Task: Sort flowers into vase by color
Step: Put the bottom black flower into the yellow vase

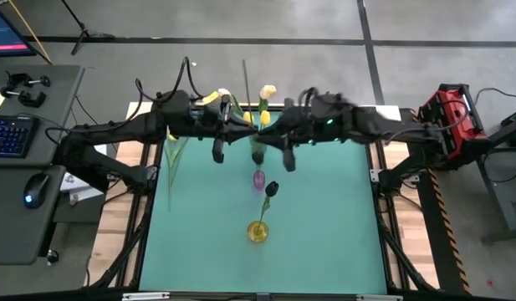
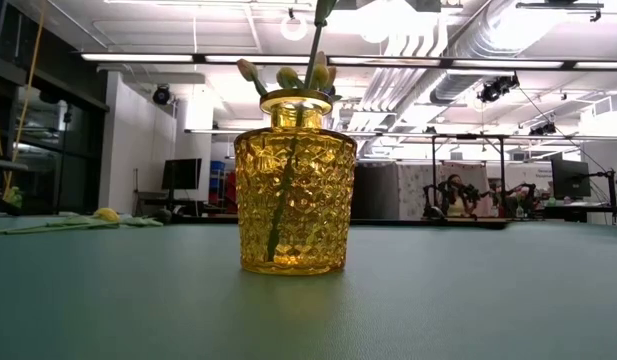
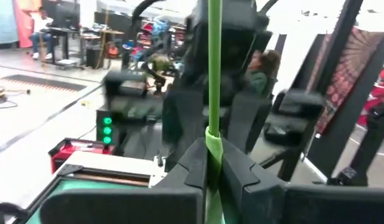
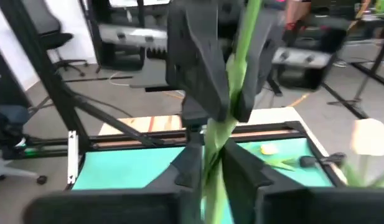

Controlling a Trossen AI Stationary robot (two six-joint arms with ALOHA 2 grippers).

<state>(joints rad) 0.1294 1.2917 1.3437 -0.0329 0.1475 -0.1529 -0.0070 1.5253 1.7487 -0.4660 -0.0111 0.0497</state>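
Both grippers meet over the table's far middle, each shut on one tulip's green stem [image 3: 213, 74]. My left gripper [image 1: 238, 125] [image 3: 211, 155] comes from the left, my right gripper [image 1: 274, 127] [image 4: 213, 155] from the right. The pale peach head [image 1: 268, 90] tops another stem. The yellow vase [image 1: 257, 232] [image 2: 294, 185] stands on its base near the table's middle, holding a dark-headed tulip [image 1: 272, 189]. A pinkish vase [image 1: 258, 178] stands behind it, with bud heads [image 2: 288, 75] above its rim. A yellow tulip [image 1: 171, 149] [image 2: 106, 213] lies flat on the left. My left gripper pinches the green stem [image 3: 211, 140] between its two fingers, which lie across it. The stem runs up past the fingers, lifted clear of the table. My right gripper pinches the same stem [image 4: 218, 134] between its two fingers, across it, close to the left gripper's fingers [image 4: 201, 68].
The green mat [image 1: 324, 217] has free room on its right half and near side. Wooden strips and the dark frame [image 1: 383, 180] border the table. A desk with keyboard and mouse [image 1: 32, 188] stands off to the left, a red device [image 1: 448, 113] to the right.
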